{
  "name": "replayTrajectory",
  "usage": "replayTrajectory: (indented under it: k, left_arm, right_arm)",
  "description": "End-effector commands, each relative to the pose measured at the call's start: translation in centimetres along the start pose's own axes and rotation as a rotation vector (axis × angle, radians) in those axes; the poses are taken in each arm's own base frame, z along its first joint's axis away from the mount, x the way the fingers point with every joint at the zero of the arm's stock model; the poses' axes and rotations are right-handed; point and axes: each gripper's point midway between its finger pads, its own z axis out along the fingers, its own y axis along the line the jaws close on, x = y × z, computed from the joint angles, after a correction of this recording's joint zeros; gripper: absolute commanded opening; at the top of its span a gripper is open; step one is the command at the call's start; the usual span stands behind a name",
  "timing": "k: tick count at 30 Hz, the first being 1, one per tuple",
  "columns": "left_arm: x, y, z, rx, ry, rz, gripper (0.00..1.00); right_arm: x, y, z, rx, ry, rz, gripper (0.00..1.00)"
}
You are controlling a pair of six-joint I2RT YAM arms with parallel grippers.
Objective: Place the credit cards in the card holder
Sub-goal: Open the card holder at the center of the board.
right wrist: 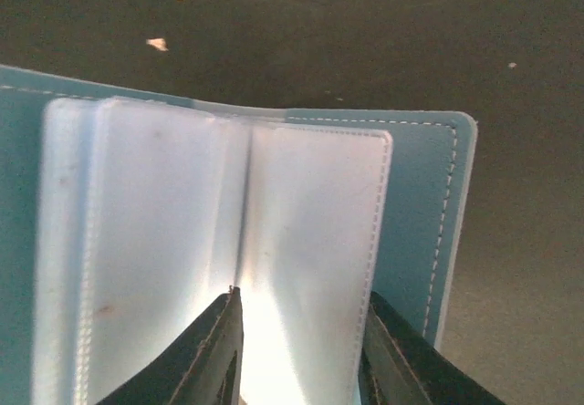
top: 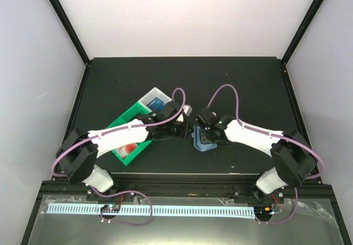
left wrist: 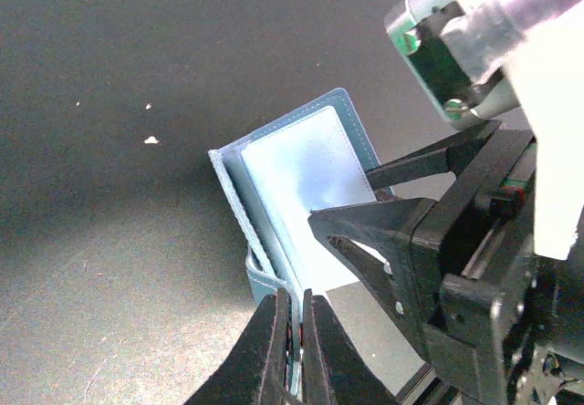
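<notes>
Left gripper (left wrist: 292,303) is pinched nearly closed on the edge of the card (left wrist: 294,364) holder. Right gripper (right wrist: 301,350) is kept with fingers (right wrist: 222,355) well apart, astride a clear sleeve (right wrist: 315,223) of the flat teal-blue folding card holder (left wrist: 301,172), which is unfolded at the left gripper's 12 o'clock.

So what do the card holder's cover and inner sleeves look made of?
Card holder cover: teal, matte, likely faux leather; pale stitching runs along its edge. Inner sleeves: clear, flexible plastic, glossy; glare and welded seams show.
</notes>
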Motion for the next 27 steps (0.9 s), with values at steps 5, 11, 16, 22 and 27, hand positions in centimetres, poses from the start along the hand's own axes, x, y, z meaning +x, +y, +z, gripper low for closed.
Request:
replayTrajectory:
  k: [5, 11, 16, 22, 27]
  left_arm:
    - [-0.9, -0.1, -0.9, -0.005, -0.030, 0.009, 0.02]
    - [-0.9, -0.1, -0.9, -0.005, -0.030, 0.010, 0.02]
    - [-0.9, -0.1, -0.8, -0.005, -0.029, 0.008, 0.02]
    - [-0.5, 0.7, -0.8, -0.031, -0.033, -0.006, 0.02]
    - [0.2, 2.5, -1.0, -0.099, -0.042, -0.034, 0.12]
  right_arm:
    - [-1.7, -2.8, -1.4, 0.248, -0.084, 0.000, 0.45]
    - [-3.1, -1.6, -4.2, 0.176, -0.173, 0.018, 0.40]
    - [-2.6, 1.3, -3.7, 0.014, -0.145, -0.005, 0.27]
    - [-1.4, 3.8, -1.1, -0.099, -0.062, -0.021, 0.36]
    - [-0.7, 4.0, 0.8, -0.087, -0.018, -0.028, 0.46]
